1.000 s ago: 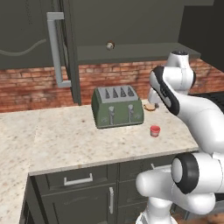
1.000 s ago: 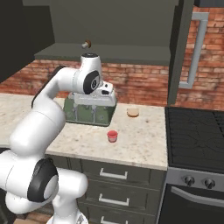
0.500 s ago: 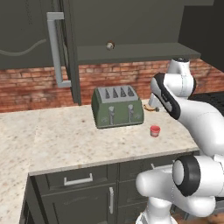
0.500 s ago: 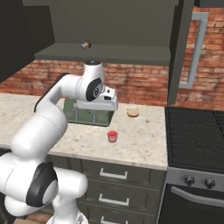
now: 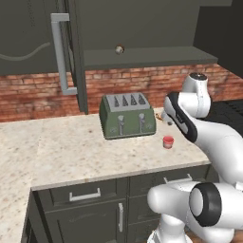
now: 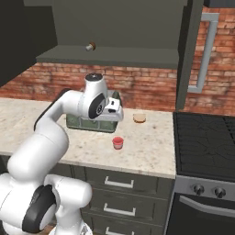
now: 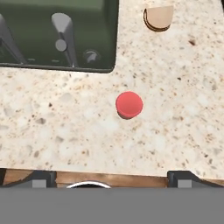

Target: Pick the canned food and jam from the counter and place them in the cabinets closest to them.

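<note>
Speckled counter (image 7: 183, 113), jam (image 7: 129, 105) standing free, end effector (image 7: 111, 177) above, spread wide, empty.

Jam (image 7: 129, 104): pinkish-red. Counter (image 7: 175, 109): beige, brown-speckled. Toaster (image 5: 127, 115): dark green, grey levers. Disc (image 7: 158, 18): tan. Cabinets (image 5: 142, 28): dark grey. Wall (image 6: 151, 87): red brick.

We see soft, even rendered light, the counter (image 5: 85, 156) bright, the cabinets (image 5: 142, 28) dim; shadows are faint, edges sharp, no glare.
</note>
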